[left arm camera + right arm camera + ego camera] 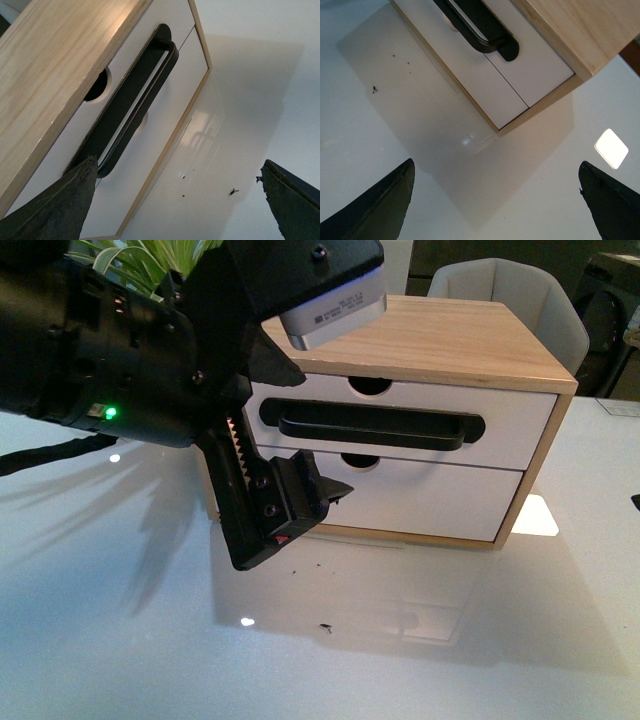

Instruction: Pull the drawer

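Observation:
The drawer (520, 425) is the upper one in a small wooden cabinet (450, 340). It has a white front, a long black bar handle (370, 428) and a half-round notch at its top edge. It sits flush and shut. My left arm fills the left of the front view, with one of its fingers (300, 495) just in front of the handle's left end. In the left wrist view the left gripper (179, 165) is open, close to the handle (135, 105) and holding nothing. The right gripper (496, 165) is open over the table, back from the drawer's (540, 65) right corner.
A plain white lower drawer (430, 500) sits beneath. The cabinet stands on a glossy white table (400, 660) with a few dark specks (326, 628). A green plant (140, 260) and a grey chair (510, 290) are behind.

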You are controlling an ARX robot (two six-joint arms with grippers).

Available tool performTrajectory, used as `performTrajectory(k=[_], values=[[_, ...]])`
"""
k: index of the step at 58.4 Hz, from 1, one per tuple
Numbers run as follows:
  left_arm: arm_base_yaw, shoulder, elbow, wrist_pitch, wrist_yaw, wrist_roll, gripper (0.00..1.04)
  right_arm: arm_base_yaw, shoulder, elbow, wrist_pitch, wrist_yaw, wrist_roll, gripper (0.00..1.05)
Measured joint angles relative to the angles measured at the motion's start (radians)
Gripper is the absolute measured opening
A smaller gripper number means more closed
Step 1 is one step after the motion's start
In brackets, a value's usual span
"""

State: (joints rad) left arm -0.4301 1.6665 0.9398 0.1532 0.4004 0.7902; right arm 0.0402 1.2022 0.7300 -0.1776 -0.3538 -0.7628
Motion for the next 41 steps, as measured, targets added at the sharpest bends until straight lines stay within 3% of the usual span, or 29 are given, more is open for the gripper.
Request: performTrajectory(k=[41], values=[[0.038, 0.248, 0.213, -0.056, -0.061, 0.171, 0.97, 0.151, 0.271, 0.19, -0.027, -0.031, -0.124, 0.96]])
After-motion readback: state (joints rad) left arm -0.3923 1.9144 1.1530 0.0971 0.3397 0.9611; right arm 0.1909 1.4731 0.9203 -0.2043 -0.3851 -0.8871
